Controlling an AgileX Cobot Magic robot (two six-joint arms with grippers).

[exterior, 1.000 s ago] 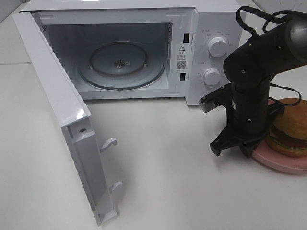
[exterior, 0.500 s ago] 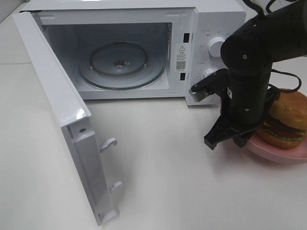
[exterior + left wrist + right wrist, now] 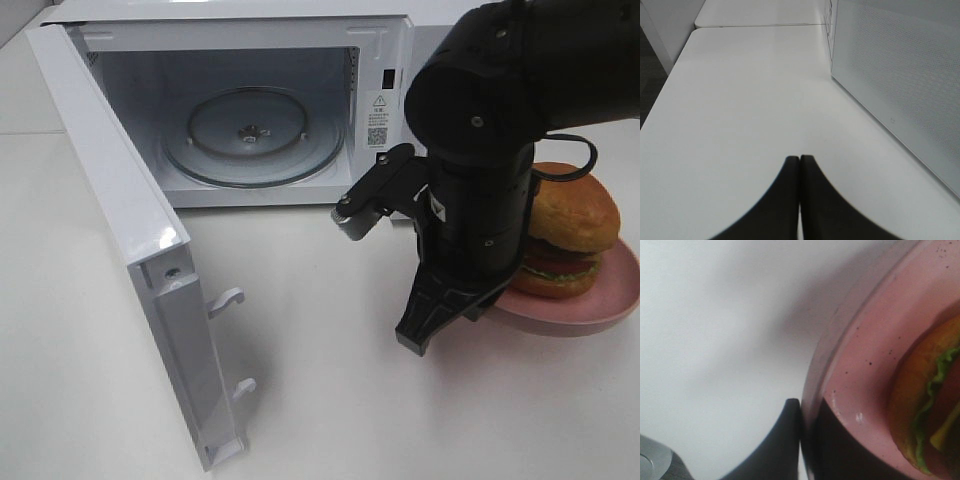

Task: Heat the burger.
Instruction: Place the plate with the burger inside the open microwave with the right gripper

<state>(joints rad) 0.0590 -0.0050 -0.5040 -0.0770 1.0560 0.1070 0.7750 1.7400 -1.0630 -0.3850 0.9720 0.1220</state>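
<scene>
The burger (image 3: 565, 235), golden bun over tomato, cheese and lettuce, sits on a pink round plate (image 3: 600, 305) at the right, in front of the microwave's control side. My right gripper (image 3: 452, 318) is shut on the plate's near left rim, its arm standing tall over it. The right wrist view shows my right gripper (image 3: 809, 409) pinching the pink plate (image 3: 865, 355) at its edge, one finger each side, with the burger (image 3: 922, 410) close by. My left gripper (image 3: 800, 161) is shut with nothing in it, well above the white table.
The white microwave (image 3: 385, 40) stands at the back with its door (image 3: 110, 200) swung wide open to the left and its glass turntable (image 3: 250, 135) bare. The perforated door panel (image 3: 900, 75) runs beside my left gripper. White table (image 3: 330, 400) lies in front.
My right arm has carried the plate and burger leftward, toward the microwave opening, and the plate appears raised off the table. It now hides the control knobs.
</scene>
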